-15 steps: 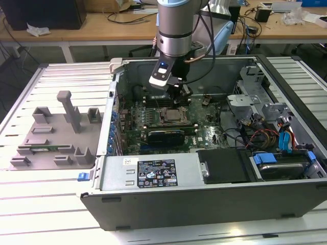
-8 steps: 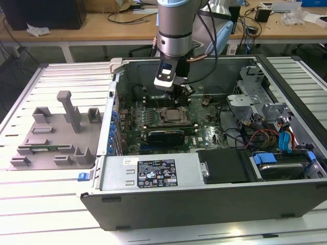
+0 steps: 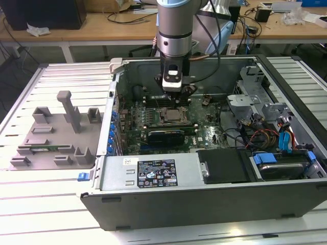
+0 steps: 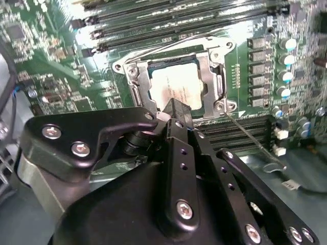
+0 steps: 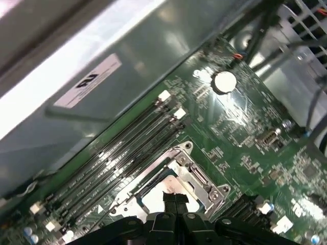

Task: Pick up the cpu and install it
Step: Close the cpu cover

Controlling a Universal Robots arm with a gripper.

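Overall, a slatted metal bench (image 3: pixel 51 71) carries an open computer case (image 3: pixel 153 204) lying on its side, with a grey moulded rack (image 3: pixel 56 132) on the exterior view's left, well apart from the work. The arm (image 3: pixel 173 25) hangs straight down into the case over the green circuit board (image 3: pixel 209 130).

Socket (image 4: pixel 207 66): its metal frame sits near the middle of the board, beside the long memory slots. A thin lever (image 4: pixel 250 138) lies out at an angle from one corner of the frame; whether it is latched cannot be told.

Chip: the cpu (image 4: pixel 176 84) lies flat inside the socket frame, pale top facing up, apparently level with its surround.

Claw (image 4: pixel 175 108): in both wrist views its tips are together with nothing seen between them, poised right over the edge of the cpu (image 5: pixel 153 196). Contact with the metal top cannot be confirmed.

Risks, as judged:
- A chip slightly out of square would take any downward push from the claw (image 5: pixel 175 198) unevenly, and the contacts beneath could bend.
- Sideways travel at this height could scrape the cpu or catch the frame.
- The lever lies close to the arm's underside and could be snagged.
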